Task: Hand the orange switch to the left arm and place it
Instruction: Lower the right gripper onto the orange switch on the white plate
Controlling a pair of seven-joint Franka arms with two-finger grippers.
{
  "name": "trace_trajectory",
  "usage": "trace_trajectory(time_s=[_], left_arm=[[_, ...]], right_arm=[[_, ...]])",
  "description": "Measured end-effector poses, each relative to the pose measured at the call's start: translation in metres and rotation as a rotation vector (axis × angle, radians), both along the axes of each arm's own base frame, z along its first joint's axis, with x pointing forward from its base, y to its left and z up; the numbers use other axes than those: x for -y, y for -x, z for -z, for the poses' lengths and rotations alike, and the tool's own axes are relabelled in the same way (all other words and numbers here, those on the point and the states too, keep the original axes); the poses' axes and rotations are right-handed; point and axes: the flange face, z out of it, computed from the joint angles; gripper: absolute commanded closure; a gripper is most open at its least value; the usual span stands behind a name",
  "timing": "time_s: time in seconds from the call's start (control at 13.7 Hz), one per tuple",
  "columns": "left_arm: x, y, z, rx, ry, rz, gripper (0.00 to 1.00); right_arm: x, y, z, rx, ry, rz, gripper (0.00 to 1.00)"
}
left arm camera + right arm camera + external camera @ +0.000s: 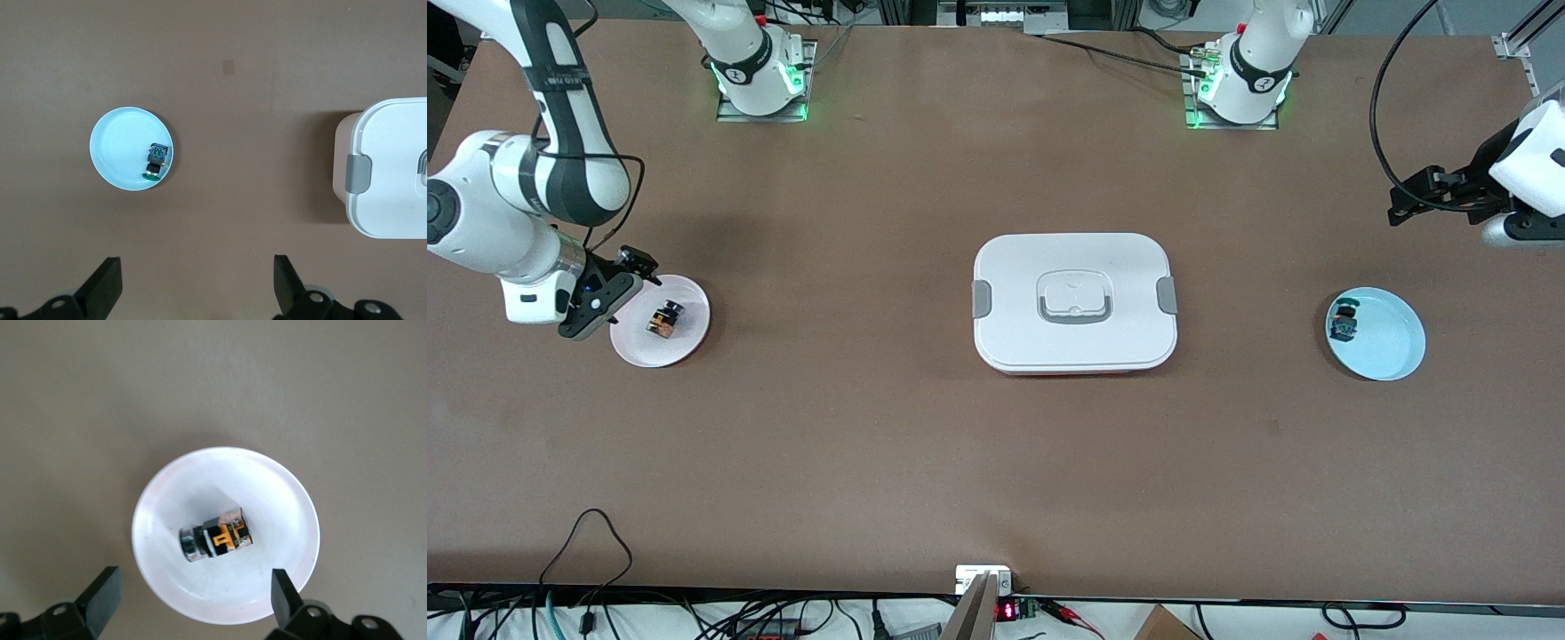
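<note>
The orange switch (665, 318) lies on its side in a small white plate (639, 348) at the right arm's end of the table; the right wrist view shows its orange middle and metallic end (217, 537). My right gripper (615, 293) hangs open over that plate's (267, 493) rim, its fingers either side of the rim and apart from the switch, nothing between them (193, 583). The white box (1074, 302) sits at mid-table. My left gripper (1405, 201) is open and empty (197, 270), up over bare table at the left arm's end.
A light blue plate (1387, 342) holds a small blue-green and dark component (1343, 320) toward the left arm's end; the left wrist view shows plate (117, 150), component (155, 161) and a corner of the box (393, 180). Cables run along the table's front edge.
</note>
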Motion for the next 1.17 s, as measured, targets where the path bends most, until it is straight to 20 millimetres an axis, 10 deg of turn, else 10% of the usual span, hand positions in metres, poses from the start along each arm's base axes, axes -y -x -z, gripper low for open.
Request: trace_trajectory(time_s=[0.51, 1.17], left_arm=[[0.0, 0.0, 0.0, 0.0, 0.0, 0.0, 0.0], [0.0, 0.0, 0.0, 0.0, 0.0, 0.0, 0.0]], right_arm=[[0.008, -0.001, 0.065, 0.027, 0.017, -0.129, 0.0], [0.005, -0.001, 0.081, 0.025, 0.017, -0.162, 0.0]])
